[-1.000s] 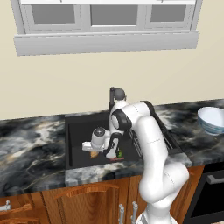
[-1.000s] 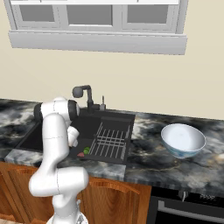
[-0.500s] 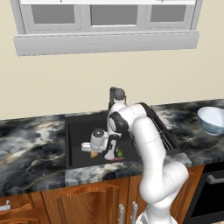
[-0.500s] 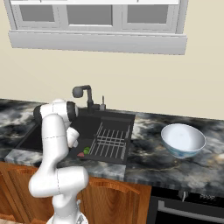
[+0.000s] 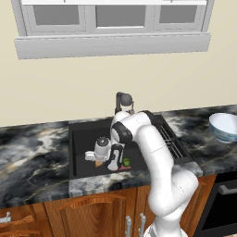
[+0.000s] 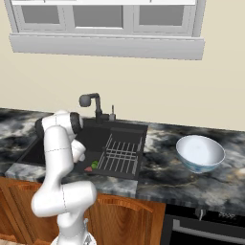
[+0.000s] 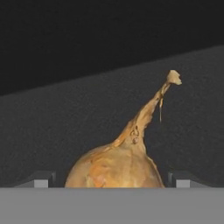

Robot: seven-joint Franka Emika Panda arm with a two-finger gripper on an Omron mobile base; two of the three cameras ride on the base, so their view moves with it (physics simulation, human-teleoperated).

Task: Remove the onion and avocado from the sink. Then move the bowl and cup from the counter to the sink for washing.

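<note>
I'm on the first step, fetching the onion (image 7: pixel 116 168) out of the sink (image 5: pixel 85 136). My gripper (image 7: pixel 112 180) is down in the basin with its fingers spread wide, one on each side of the bulb at the lower centre of the hand view, holding nothing. Next, I judge, close squarely and lift.

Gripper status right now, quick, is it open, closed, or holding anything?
Gripper: open, jaws wide on either side of the onion down in the sink, not yet clamped on it.
</note>
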